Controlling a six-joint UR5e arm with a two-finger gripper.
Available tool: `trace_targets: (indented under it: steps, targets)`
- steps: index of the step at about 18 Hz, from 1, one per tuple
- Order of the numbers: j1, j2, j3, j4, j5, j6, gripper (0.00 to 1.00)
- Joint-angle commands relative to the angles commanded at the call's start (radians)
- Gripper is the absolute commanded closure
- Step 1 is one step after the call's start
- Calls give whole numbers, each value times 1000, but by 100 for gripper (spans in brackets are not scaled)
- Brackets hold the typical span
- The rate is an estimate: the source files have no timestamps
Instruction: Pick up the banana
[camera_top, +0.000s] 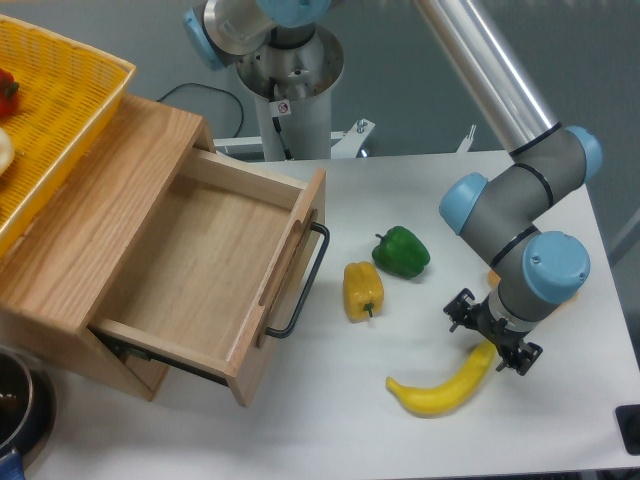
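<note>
The banana (440, 388), long, curved and bright yellow, lies on the white table (330, 420) at the front right. My gripper (491, 347) points straight down over the banana's right end, at or just above it. The black fingers are wide open, but I cannot tell whether they touch the banana. The banana's left end rests on the table.
A yellow bell pepper (363, 289) and a green bell pepper (402, 251) lie left of the gripper. A wooden box with an open empty drawer (210, 265) stands at the left, its black handle (303, 285) facing the peppers. A yellow basket (55, 110) sits on top.
</note>
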Motion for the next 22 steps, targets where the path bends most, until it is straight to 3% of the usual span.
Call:
trace_targets:
  steps: [8,10,13,18,22]
  targets:
    - [-12,-12,-12,55,3,-23,16]
    - [-12,-14,-15,58,3,-23,24]
    - [-12,-15,-15,58,5,-23,42]
    - [-12,-9,-14,57,5,-21,87]
    - [-11,17,-15,54,11,-23,98]
